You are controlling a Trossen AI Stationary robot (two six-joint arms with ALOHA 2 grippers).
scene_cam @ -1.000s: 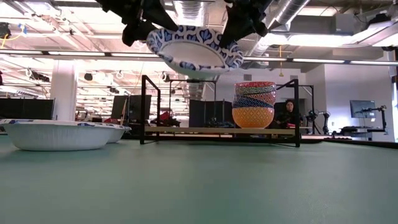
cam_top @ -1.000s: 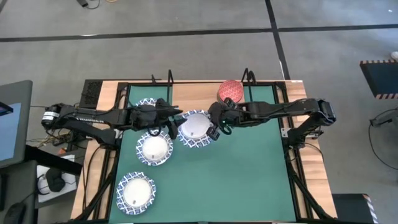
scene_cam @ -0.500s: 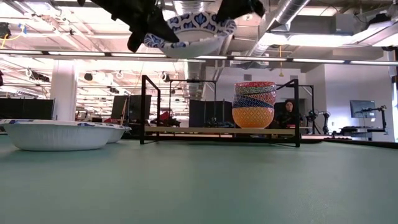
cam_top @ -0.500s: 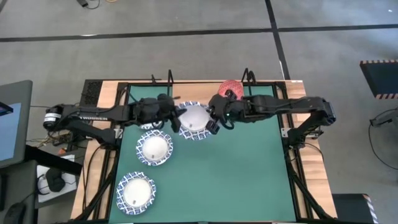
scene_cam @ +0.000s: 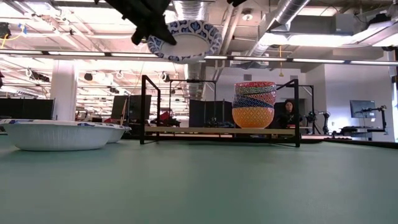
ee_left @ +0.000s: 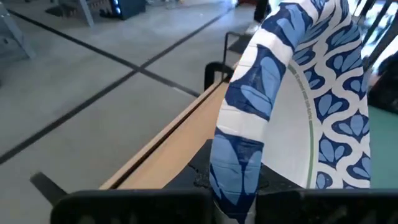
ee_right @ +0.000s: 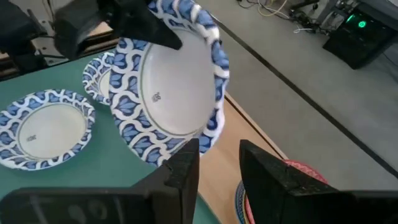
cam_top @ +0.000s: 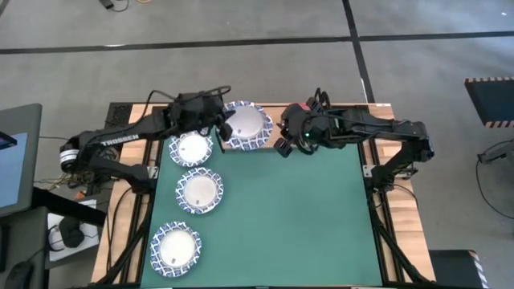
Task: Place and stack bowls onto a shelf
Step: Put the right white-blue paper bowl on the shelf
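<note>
Above the far edge of the table, the left claw (cam_top: 218,127) pinches the rim of a blue-patterned bowl (cam_top: 246,124), holding it right side up and tilted over the shelf (scene_cam: 221,130), probably to set it beside the stack of coloured bowls (scene_cam: 254,104). Its arm reaches out nearly level. Just past the bowl, the right claw (ee_right: 219,163) stands spread, clear of it, gripping nothing.

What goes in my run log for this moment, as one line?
left claw: shut on white blue-rimmed round bowl | bowl: aloft over wooden shelf | right claw: open, apart
</note>
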